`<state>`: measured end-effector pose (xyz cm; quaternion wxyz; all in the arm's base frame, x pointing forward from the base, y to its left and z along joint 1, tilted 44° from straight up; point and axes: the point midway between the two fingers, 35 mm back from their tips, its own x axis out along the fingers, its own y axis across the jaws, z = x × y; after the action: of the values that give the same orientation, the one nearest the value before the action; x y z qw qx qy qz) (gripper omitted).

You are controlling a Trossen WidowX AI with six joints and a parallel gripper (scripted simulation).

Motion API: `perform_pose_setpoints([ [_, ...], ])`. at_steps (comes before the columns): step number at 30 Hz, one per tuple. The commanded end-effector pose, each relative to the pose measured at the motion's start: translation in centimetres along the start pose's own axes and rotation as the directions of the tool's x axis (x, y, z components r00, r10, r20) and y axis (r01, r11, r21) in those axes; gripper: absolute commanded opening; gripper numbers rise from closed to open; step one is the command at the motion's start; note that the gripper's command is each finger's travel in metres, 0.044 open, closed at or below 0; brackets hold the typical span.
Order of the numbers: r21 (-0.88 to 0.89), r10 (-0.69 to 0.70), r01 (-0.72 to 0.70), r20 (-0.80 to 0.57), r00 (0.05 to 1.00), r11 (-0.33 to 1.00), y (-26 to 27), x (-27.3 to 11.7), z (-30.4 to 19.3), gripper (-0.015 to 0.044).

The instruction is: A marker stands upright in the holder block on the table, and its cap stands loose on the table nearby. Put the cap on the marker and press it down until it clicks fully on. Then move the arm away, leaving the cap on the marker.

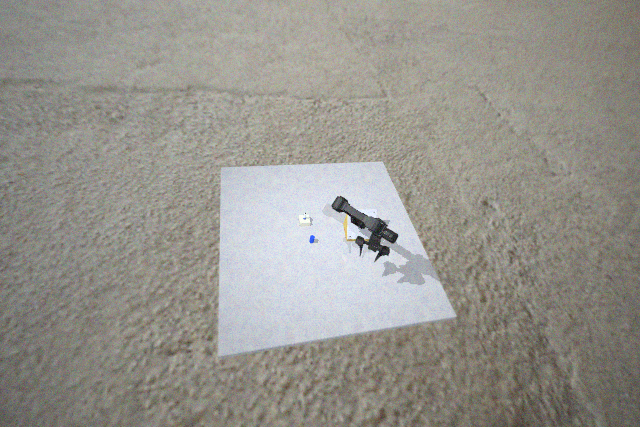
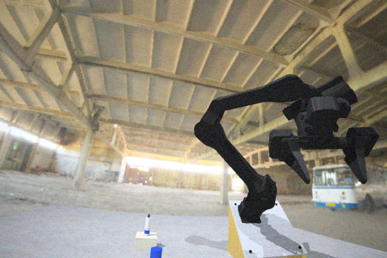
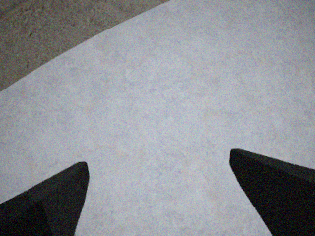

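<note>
A white marker [image 1: 306, 215] [image 2: 147, 225] with a dark tip stands upright in a cream holder block [image 1: 304, 219] [image 2: 145, 240] on the pale table. The blue cap [image 1: 312, 239] [image 2: 155, 252] stands loose on the table just in front of the block. My gripper [image 1: 368, 255] [image 2: 335, 180] [image 3: 160, 163] is open and empty. It hangs well above the table, far to the right of the cap and marker. The wrist view shows only bare table between the two dark fingertips.
The arm's base sits on a white mount plate with a yellow side [image 2: 234, 236] [image 1: 345, 231] at the right of the table [image 1: 268, 298] [image 2: 62, 233] [image 3: 172, 98]. Rough floor [image 1: 103, 205] surrounds the table on all sides.
</note>
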<state>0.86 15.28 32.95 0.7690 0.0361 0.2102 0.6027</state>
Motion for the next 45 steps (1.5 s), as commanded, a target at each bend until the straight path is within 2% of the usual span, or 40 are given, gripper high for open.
perform_pose_setpoints([
  [1, -0.008, -0.005, 0.005, -0.003, 1.0, 1.0, 0.0, 0.0, -0.1, 0.0374],
  [6, -0.218, -0.148, 0.127, -0.085, 0.985, 0.968, -0.2, 1.5, -1.4, 0.0243],
  [14, -0.519, -0.383, 0.201, -0.272, 0.883, 0.831, -2.0, 5.0, -3.8, 0.0237],
  [23, -0.653, -0.518, 0.082, -0.51, 0.687, 0.753, -6.7, 9.0, -6.2, 0.0237],
  [30, -0.607, -0.493, -0.037, -0.679, 0.544, 0.794, -11.9, 10.9, -7.8, 0.0237],
  [34, -0.524, -0.445, -0.036, -0.755, 0.481, 0.851, -15.3, 11.0, -8.7, 0.0237],
  [40, -0.44, -0.358, -0.083, -0.814, 0.457, 0.894, -18.4, 11.0, -9.6, 0.0237],
  [45, -0.335, -0.244, -0.13, -0.856, 0.456, 0.933, -23.0, 10.2, -11.2, 0.0237],
])
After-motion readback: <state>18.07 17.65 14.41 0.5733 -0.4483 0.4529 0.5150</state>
